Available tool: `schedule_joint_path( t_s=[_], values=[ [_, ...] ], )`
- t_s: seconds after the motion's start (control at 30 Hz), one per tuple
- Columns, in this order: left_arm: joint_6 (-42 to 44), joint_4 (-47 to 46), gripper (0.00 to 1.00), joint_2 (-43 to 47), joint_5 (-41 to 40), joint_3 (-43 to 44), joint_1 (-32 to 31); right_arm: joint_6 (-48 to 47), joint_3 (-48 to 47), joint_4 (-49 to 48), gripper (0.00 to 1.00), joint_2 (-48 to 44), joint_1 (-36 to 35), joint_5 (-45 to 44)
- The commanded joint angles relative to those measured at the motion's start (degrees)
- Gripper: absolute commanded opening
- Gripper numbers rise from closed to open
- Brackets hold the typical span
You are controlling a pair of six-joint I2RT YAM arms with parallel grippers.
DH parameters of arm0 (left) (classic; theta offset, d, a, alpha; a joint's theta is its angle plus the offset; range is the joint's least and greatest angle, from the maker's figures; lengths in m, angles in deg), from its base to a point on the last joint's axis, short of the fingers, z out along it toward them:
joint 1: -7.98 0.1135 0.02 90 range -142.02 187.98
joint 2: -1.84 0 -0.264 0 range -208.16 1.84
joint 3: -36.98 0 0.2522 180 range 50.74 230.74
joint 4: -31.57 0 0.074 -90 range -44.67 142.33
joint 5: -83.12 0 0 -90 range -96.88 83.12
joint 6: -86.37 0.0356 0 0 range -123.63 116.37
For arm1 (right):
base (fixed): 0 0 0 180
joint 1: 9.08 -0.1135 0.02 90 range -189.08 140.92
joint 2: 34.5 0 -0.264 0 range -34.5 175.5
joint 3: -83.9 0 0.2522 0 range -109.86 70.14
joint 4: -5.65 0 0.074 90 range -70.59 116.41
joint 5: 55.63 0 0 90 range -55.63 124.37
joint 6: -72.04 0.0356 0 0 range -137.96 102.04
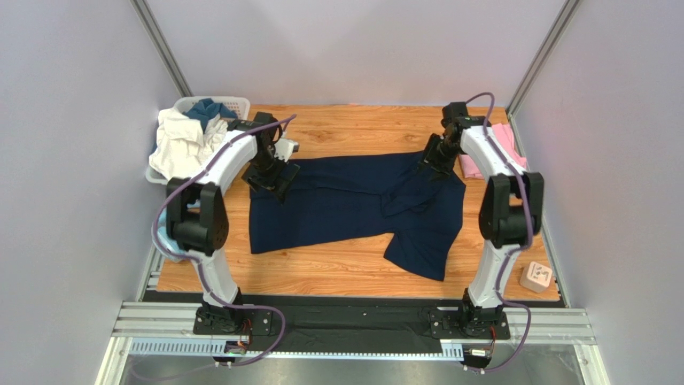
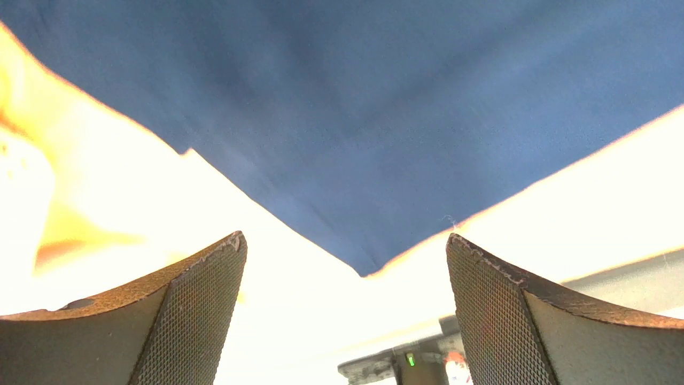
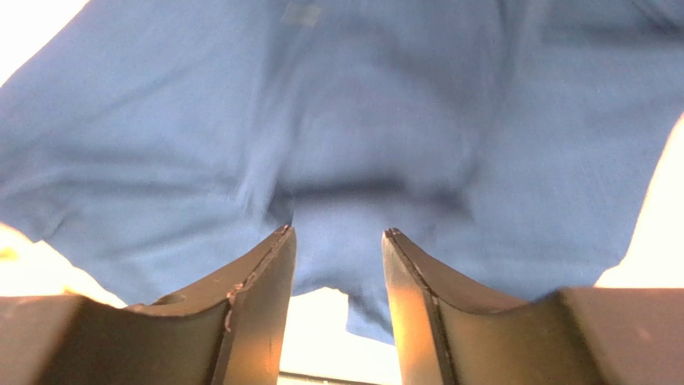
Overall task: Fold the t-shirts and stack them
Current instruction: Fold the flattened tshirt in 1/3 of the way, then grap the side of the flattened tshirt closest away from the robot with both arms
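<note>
- navy t-shirt (image 1: 345,208) flat on the wooden desk (image 1: 337,269), spread left to right across the middle, between the two arms
- right part bunched, with a fold lying over the body; one flap reaching toward the near edge at lower right
- left part smooth, near edge straight
- pink t-shirt (image 1: 506,144) at the far right edge of the desk, mostly hidden behind the right arm, just beside the navy one; touching or not, cannot tell
- left end effector (image 2: 344,236) over the far left corner of the navy t-shirt, spread wide, nothing between the fingers; in the left wrist view the cloth corner points into the gap, with bright desk on both sides
- right end effector (image 3: 337,231) low over the far right part of the navy t-shirt, fingers parted by a narrow gap, no cloth pinched between the tips; wrinkled navy cloth fills nearly all of the right wrist view
- white basket (image 1: 238,103) at the far left corner, holding a white cloth (image 1: 181,143) spilling over the rim and a teal cloth (image 1: 210,109)
- small tan block (image 1: 535,277) at the near right corner of the desk, well apart from both shirts
</note>
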Motion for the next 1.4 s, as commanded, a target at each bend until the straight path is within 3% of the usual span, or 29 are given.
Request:
schedule_joint_path(
  t_s=[0.0,0.23,0.33,0.47,0.93,1.37],
  values=[
    [3.1,1.5,0.99,13.7,4.5,-8.8,-2.5,-0.1,11.1,-1.1,0.52,-19.2,-1.9,-1.0],
    [5.9,-3.4,0.99,20.0,0.0,-27.3,-2.9,5.2,41.9,-6.3,0.47,-37.3,-6.7,-0.8],
    [5.8,-5.5,0.98,19.6,-3.5,-30.0,-3.1,9.0,52.2,-9.5,0.46,-41.4,-8.2,-0.6],
    [5.0,-6.0,0.98,18.7,-3.4,-31.6,-3.2,11.3,58.4,-11.0,0.47,-45.8,-8.9,0.0],
    [2.8,-9.8,0.98,13.8,-4.7,-30.2,-3.4,15.2,59.0,-1.9,0.51,-52.5,-11.6,-7.9],
    [2.6,-11.8,0.98,12.0,-5.2,-29.7,-3.5,19.9,63.1,-1.1,0.52,-49.7,-11.6,-14.5]
  ],
)
